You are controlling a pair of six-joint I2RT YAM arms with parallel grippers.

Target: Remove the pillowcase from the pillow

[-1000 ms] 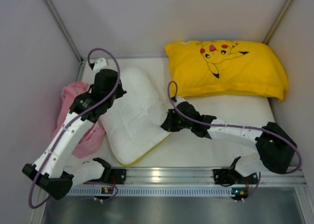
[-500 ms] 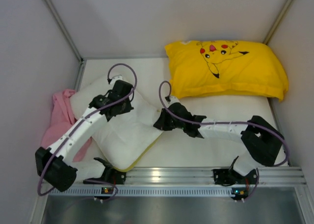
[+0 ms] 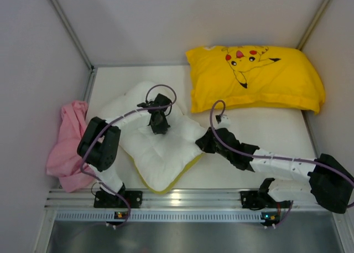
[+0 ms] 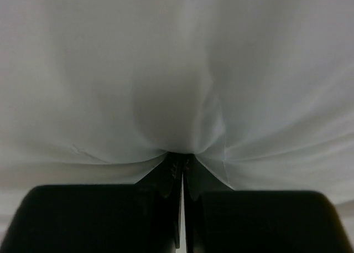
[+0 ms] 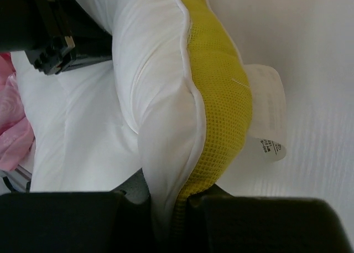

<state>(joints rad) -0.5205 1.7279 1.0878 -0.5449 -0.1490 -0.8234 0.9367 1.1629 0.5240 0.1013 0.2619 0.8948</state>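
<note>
Two grippers clamp the pillow [image 3: 160,153]: left gripper [image 3: 159,123] its centre, right gripper [image 3: 206,142] its 3 o'clock edge. It has slid right, clear of the pillowcase [image 3: 66,148] at 9 o'clock; removal looks complete.

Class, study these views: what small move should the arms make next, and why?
Probably open the left end effector: it pinches the top of the plump white pillow, the right end effector clamps its yellow-trimmed edge, and the crumpled pink cloth lies off it, alongside.

Yellow cartoon-print pillow [image 3: 254,76] — far right on the white table [image 3: 276,123].
</note>
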